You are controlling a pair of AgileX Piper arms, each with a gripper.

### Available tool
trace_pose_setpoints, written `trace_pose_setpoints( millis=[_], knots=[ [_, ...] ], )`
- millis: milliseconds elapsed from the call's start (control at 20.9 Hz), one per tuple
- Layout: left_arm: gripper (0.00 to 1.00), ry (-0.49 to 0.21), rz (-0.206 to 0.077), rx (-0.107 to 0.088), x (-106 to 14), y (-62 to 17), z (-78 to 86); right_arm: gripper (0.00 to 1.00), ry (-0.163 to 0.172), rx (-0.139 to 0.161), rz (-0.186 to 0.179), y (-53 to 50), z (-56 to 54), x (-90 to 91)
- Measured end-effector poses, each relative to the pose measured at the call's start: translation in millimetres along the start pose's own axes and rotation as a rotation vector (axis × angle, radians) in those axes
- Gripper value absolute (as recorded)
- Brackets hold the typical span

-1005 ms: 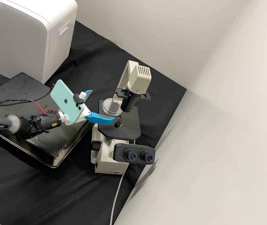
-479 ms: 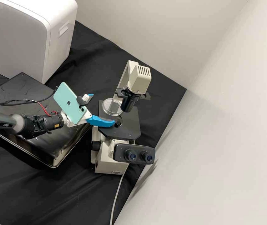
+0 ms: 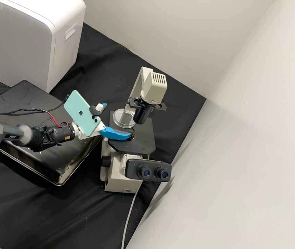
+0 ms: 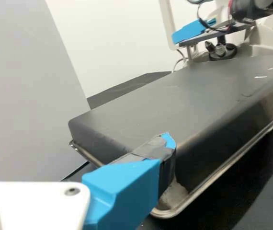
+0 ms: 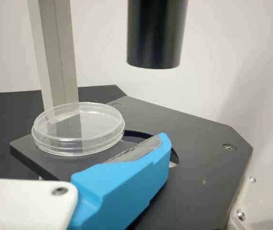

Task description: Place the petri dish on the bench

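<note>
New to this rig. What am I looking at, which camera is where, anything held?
Two robot arms work at a black bench. The high view looks down from a fixed camera; each wrist view rides on one arm. The right gripper, open, is at the stage of a microscope, close to a clear petri dish that rests there. The left gripper, open, is by a dark tray. A white box stands at the back. Nothing is held.
</note>
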Motion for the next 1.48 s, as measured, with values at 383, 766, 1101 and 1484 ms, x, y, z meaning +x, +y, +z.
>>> trace_pose_setpoints(
  millis=[383,766,1101,1484],
  knots=[
    [1.00,-0.005,0.000,0.001,-0.1,0.0,0.7,1.00,0.002,-0.039,0.001,-6.1,-1.8,15.2],
    [1.00,-0.006,-0.001,0.002,-0.1,-0.2,1.0,1.00,-0.010,-0.051,-0.008,-7.7,-4.3,26.5],
    [1.00,-0.017,-0.011,0.009,0.0,-2.1,3.1,1.00,-0.024,-0.064,-0.008,-8.4,0.0,32.9],
    [1.00,-0.027,-0.011,0.009,-0.6,-2.1,4.9,1.00,-0.044,-0.063,-0.016,-5.6,5.1,34.4]
  ],
)
